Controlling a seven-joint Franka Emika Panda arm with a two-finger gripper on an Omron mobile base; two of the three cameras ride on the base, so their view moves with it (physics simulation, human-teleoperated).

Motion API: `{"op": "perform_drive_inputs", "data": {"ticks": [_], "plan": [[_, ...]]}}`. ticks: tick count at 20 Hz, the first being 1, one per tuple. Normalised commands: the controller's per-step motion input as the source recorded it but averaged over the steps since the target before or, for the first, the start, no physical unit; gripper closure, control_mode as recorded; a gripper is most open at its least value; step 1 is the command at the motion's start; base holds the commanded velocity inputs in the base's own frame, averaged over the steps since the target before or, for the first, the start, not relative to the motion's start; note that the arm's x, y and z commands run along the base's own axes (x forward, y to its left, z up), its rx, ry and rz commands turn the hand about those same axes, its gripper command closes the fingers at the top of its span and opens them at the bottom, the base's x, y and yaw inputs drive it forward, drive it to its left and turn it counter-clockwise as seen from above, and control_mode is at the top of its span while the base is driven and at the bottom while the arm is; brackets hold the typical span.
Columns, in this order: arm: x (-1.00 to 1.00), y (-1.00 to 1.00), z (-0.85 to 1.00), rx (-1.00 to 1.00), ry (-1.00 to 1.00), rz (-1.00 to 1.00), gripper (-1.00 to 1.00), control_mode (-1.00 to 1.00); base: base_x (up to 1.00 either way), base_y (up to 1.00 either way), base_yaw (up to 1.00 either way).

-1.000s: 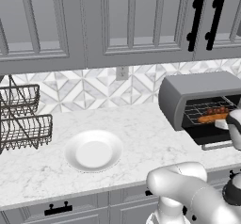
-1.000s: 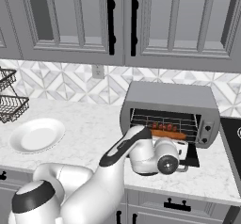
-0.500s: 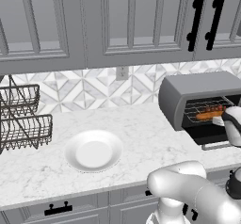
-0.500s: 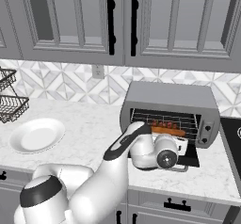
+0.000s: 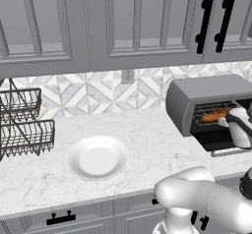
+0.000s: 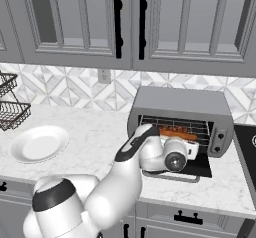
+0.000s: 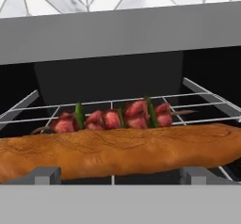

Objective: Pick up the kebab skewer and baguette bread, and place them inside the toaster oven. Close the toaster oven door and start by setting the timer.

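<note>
The toaster oven stands on the counter with its door folded down. On its wire rack lies the orange-brown baguette bread, across the front. The kebab skewer, with red meat chunks and green bits, lies just behind it. My gripper hovers over the lowered door at the oven mouth, open, with a fingertip on either side of the loaf's near edge and nothing held.
A white plate sits on the marble counter to the left. A wire basket rack stands at the far left. A dark cooktop edge lies to the right of the oven. Cabinets hang overhead.
The hand has moved forward toward the oven, pushing the rack in, its jaws open throughout. Baguette and skewer have moved deeper into the oven with the rack.
</note>
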Motion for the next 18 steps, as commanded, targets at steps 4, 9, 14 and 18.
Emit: {"op": "perform_drive_inputs", "data": {"ticks": [4,9,14,18], "plan": [[0.27,0.0,0.0,0.0,0.0,-0.02,-1.0,-1.0,0.0,0.0,0.0],[0.14,0.0,-0.05,0.0,0.0,-0.01,-1.0,-1.0,0.0,0.0,0.0],[-0.17,-0.01,0.0,0.0,0.0,0.0,-1.0,-1.0,0.0,0.0,0.0],[-0.27,0.0,0.0,0.0,0.0,0.0,-1.0,-1.0,0.0,0.0,0.0]]}}
